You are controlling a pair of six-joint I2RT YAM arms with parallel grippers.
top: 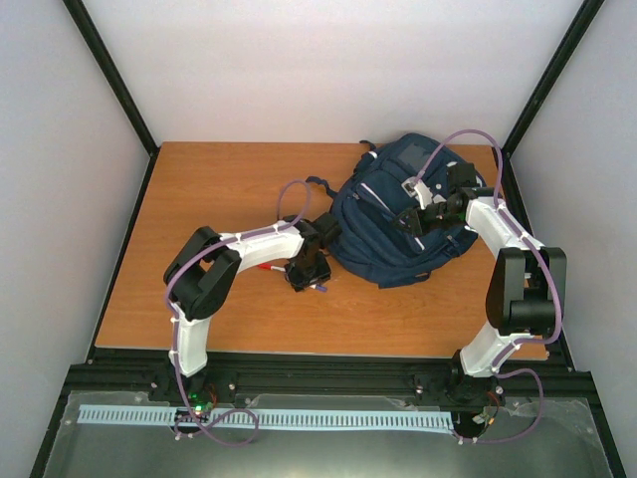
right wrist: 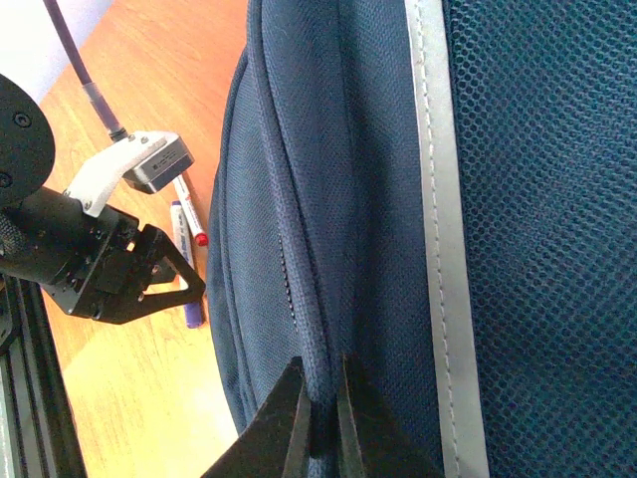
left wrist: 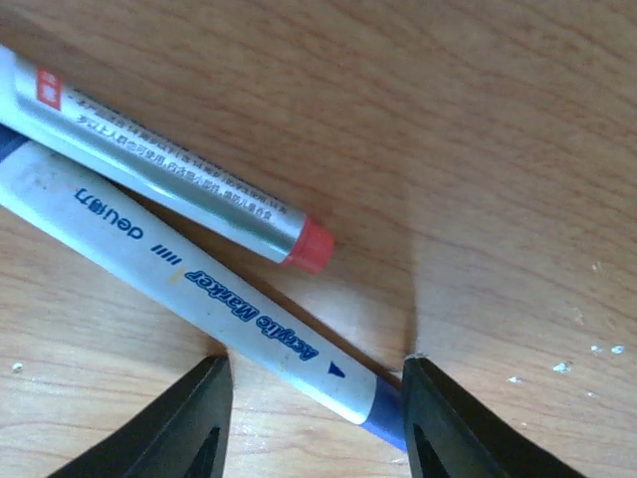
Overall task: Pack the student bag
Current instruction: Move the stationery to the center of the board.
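Straddling the white marker (left wrist: 199, 279) near its purple tip, the left gripper (left wrist: 317, 363) stands spread, nothing pinched yet. The marker's long axis runs slantwise through the gap, not square to the fingers, so a wrist twist is likely needed. A red-capped marker (left wrist: 169, 169) lies just beyond on the table (left wrist: 478, 149). The student bag (top: 398, 224) lies close on this gripper's right. The right gripper (right wrist: 318, 398) is pressed together on a ridge of its fabric.

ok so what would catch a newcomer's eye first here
The navy student bag dominates, lying at the far right of the table, with the right gripper pinched shut on a ridge of its fabric. To its left, the left gripper stands open astride a white acrylic marker, a silver red-tipped pen lying alongside it.
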